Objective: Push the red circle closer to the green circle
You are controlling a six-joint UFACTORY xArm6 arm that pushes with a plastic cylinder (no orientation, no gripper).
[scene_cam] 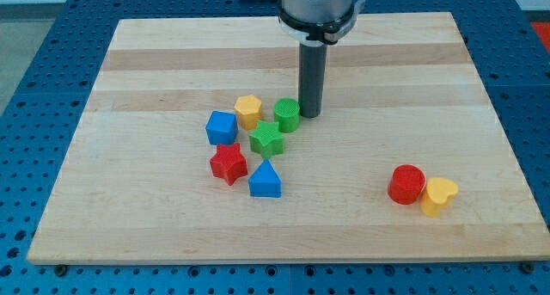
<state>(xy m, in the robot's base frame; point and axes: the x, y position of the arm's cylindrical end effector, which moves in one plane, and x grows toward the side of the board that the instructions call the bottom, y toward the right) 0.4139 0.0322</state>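
The tip of the dark rod is seen resting on the wooden board, touching or just beside the right flank of the green circle. No jaws or fingers are carried by the rod, so nothing is clamped or held.

The green circle is placed at the far right of a cluster left of the board's centre. A yellow hexagon-like block is set just to its left, and a blue cube is found further left and slightly nearer. A green star lies just near of the green circle, a red star is set near and left of that, and a blue triangle is placed just right of the red star.

The red circle is located well apart from the cluster, toward the near right of the board, and is touched on its right side by a yellow heart. A broad stretch of bare wood is left between the red circle and the green circle. The pair is kept some way in from the right edge and the near edge. A blue perforated surface is seen around the board.
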